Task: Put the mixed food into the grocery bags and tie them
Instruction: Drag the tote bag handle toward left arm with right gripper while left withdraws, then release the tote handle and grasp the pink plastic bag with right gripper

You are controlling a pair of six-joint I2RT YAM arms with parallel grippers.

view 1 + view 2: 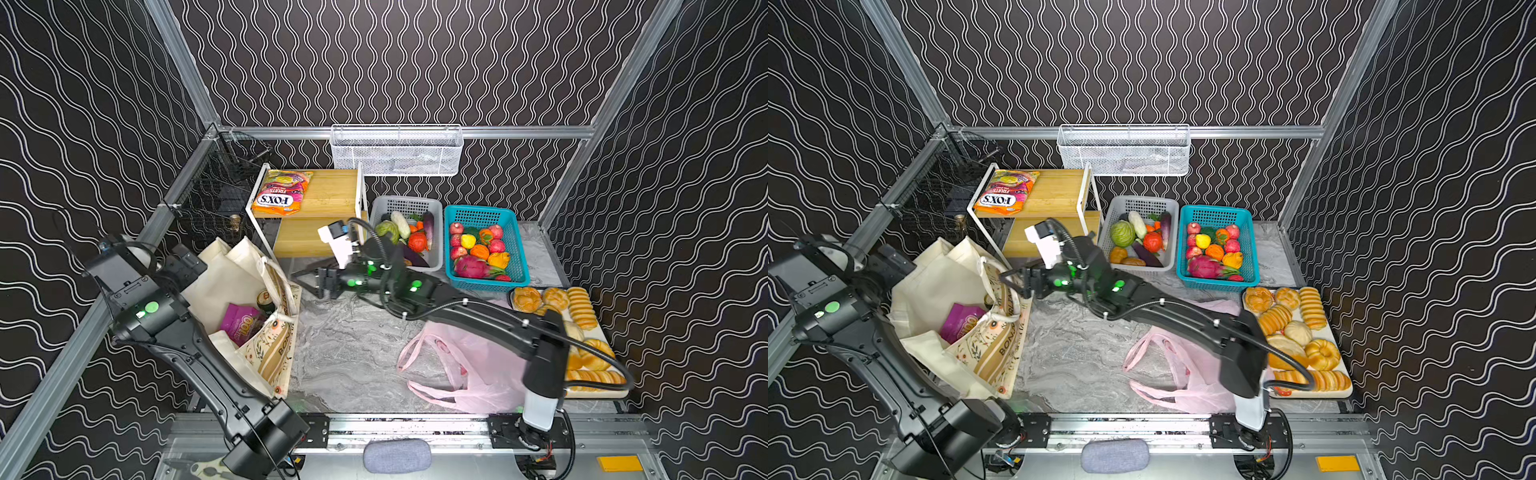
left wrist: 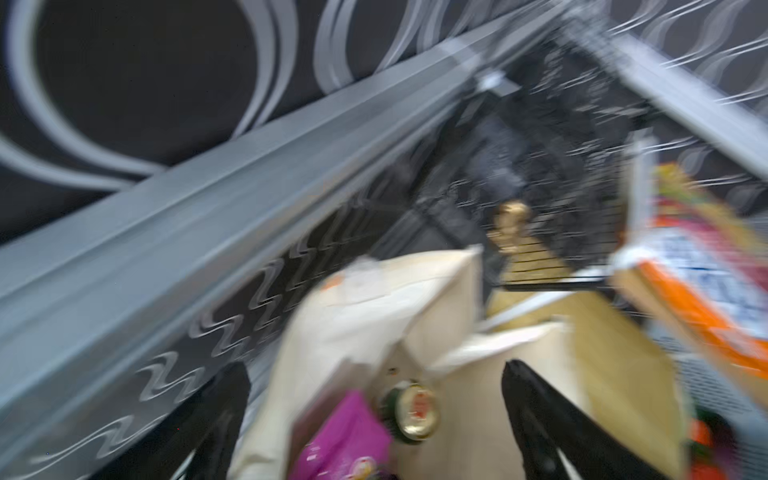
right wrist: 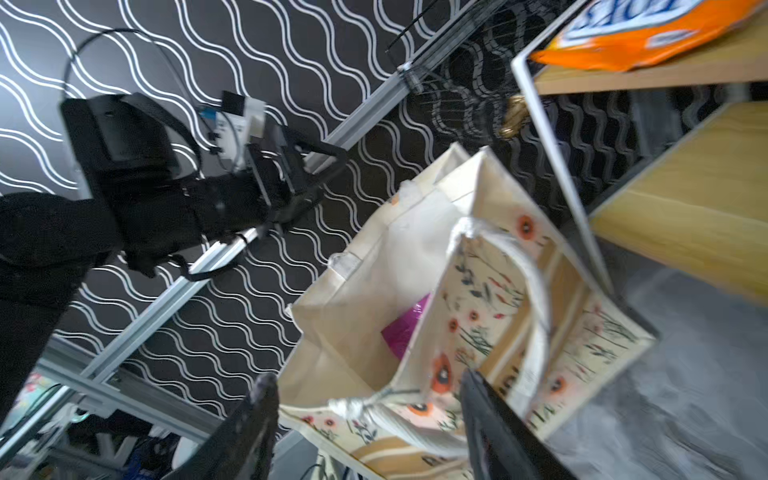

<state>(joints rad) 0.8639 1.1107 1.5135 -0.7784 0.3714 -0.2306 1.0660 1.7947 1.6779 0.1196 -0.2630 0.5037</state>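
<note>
Left fingers (image 2: 536, 415) and right fingers (image 3: 245, 432) spread, empty; green can (image 2: 411, 409) in tote (image 2: 365, 316) hidden from right wrist view.

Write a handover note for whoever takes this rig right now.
Left gripper: open, empty, by the cream canvas tote.
Right gripper: open, empty, at the tote's printed side.
Done: one purple snack packet and the small green can are in the tote.
Left: the pink dragon fruit and yellow toy fruit sit in the blue plastic basket. The thin pink plastic bag lies limp on the table. Neither bag is tied.
</note>
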